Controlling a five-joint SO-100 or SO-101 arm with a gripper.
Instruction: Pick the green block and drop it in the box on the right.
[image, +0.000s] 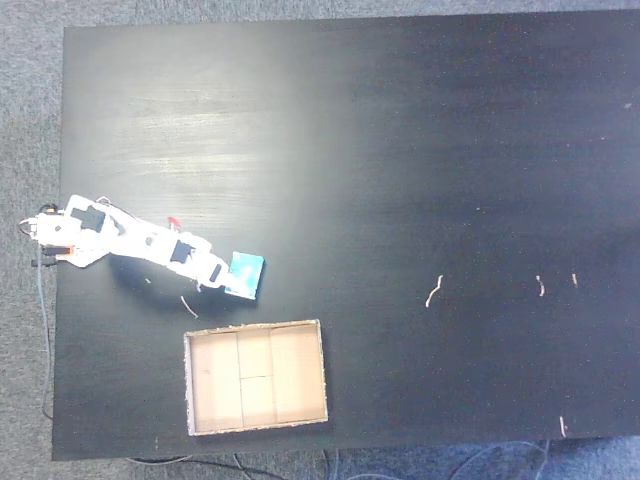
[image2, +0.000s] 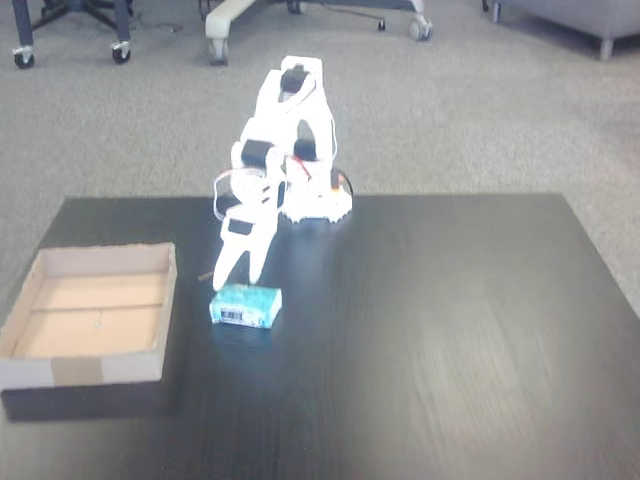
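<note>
The green block (image: 246, 274) is a small teal piece lying on the black table (image: 450, 150), just above the box in this top-down fixed view. The white arm reaches in from the left edge, and its gripper (image: 222, 281) touches the block's left side. In the front-facing fixed view the gripper (image2: 240, 283) points down right behind the green block (image2: 245, 305), its two fingers spread apart and open, with the tips at the block's rear edge. The tan cardboard box (image: 322, 370) is empty; the same box (image2: 168, 300) sits left of the block.
A few small light scraps (image: 432, 292) lie on the table's right half. The arm's base (image2: 315, 205) stands at the table's far edge. Carpet and chair wheels (image2: 120, 50) lie beyond the table.
</note>
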